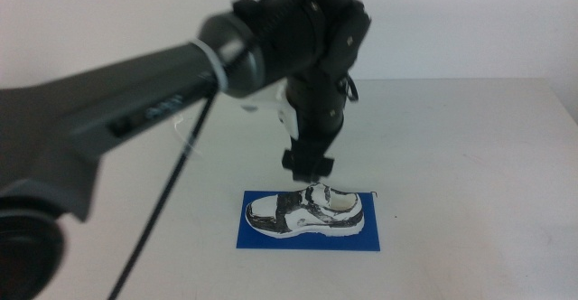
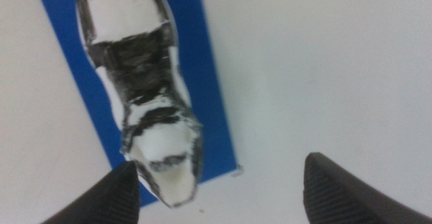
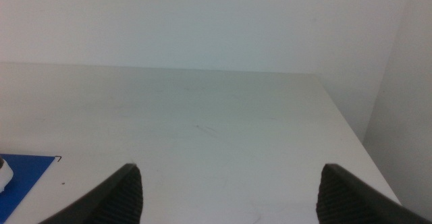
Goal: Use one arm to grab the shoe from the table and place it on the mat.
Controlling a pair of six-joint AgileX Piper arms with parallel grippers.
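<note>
- Middle view shows the shoe point(image 1: 305, 210) lying flat on the blue mat point(image 1: 312, 238), toe to the left and heel to the right, inside the mat's edges.
- Left hand point(image 1: 308, 164) hangs just above the shoe's middle, apart from it; in the left wrist view its jaws are spread wide with nothing between them, so it is released.
- Judged from this, the placing step looks done and the letting-go step is in hand; the next move calls for a straight lift up and back toward the left, without brushing the shoe.
- Shoe's heel sits near the mat's right end, so a sideways nudge could push it over that edge.
- Desk point(image 1: 470, 155) has open white room on the right and far sides.
- Right hand point(image 3: 229, 190) waits over the near right part of the desk, released and empty.
</note>
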